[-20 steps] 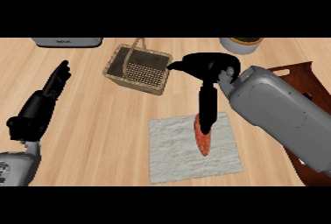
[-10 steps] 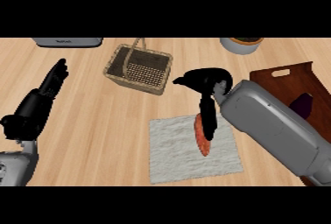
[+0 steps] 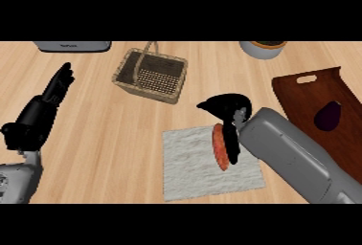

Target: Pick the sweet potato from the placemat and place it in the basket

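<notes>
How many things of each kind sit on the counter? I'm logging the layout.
Vegetables: 2, sweet potato, eggplant
Baskets: 1
Placemats: 1
Wooden trays: 1
Grey pots: 1
Grey appliances: 1
Total: 7

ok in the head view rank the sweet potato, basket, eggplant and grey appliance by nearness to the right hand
1. sweet potato, on the placemat, against the right hand
2. basket, up and to the left
3. eggplant, on the wooden tray to the right
4. grey appliance, far top left corner
</notes>
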Controlling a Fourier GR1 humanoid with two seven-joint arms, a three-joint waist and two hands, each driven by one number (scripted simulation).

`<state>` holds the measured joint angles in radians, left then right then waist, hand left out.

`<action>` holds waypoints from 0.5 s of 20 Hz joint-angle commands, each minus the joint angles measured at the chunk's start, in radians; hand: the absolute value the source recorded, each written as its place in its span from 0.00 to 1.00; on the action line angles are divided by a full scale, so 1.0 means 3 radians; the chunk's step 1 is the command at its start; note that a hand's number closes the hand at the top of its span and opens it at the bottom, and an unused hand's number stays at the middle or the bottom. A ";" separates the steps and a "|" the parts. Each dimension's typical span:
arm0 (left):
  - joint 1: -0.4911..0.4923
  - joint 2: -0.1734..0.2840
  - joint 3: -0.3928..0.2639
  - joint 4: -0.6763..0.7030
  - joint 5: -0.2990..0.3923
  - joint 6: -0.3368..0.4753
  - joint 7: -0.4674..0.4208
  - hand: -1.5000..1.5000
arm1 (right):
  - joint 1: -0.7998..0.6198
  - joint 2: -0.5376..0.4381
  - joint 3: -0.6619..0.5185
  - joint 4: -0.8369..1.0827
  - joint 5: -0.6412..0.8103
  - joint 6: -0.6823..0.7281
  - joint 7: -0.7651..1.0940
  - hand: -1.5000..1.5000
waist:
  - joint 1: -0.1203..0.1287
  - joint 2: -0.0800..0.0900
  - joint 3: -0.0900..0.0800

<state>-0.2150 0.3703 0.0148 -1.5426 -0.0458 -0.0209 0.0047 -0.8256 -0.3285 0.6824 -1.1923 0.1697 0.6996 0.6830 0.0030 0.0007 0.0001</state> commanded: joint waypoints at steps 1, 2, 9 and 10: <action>0.0036 -0.0132 -0.0053 0.0086 -0.0151 0.0034 -0.0144 0.50 | 0.0081 0.0253 -0.0058 0.0163 0.0358 -0.0035 -0.0062 0.00 | 0.0008 0.0001 -0.0001; 0.0090 -0.0004 -0.0018 -0.0380 -0.0033 -0.0079 0.0261 0.50 | 0.0041 0.0046 -0.0178 0.0215 0.0390 -0.0015 -0.0344 0.00 | 0.0027 -0.0003 0.0001; 0.0014 -0.0087 0.0132 0.0094 -0.0111 -0.0143 -0.0136 0.50 | 0.0513 0.0036 -0.0186 -0.0087 0.0914 -0.0097 -0.0566 0.00 | -0.0011 -0.0002 -0.0001; 0.0049 -0.0088 0.0148 0.0134 -0.0142 -0.0161 -0.0177 0.50 | 0.0336 0.0267 -0.0282 0.0232 0.0960 -0.0073 -0.0629 0.00 | 0.0007 0.0002 -0.0001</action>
<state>-0.1987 0.3370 0.0316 -1.5473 -0.0831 -0.0419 -0.0090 -0.7246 -0.2882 0.6314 -1.1670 0.3882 0.6764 0.5391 0.0038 0.0006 0.0002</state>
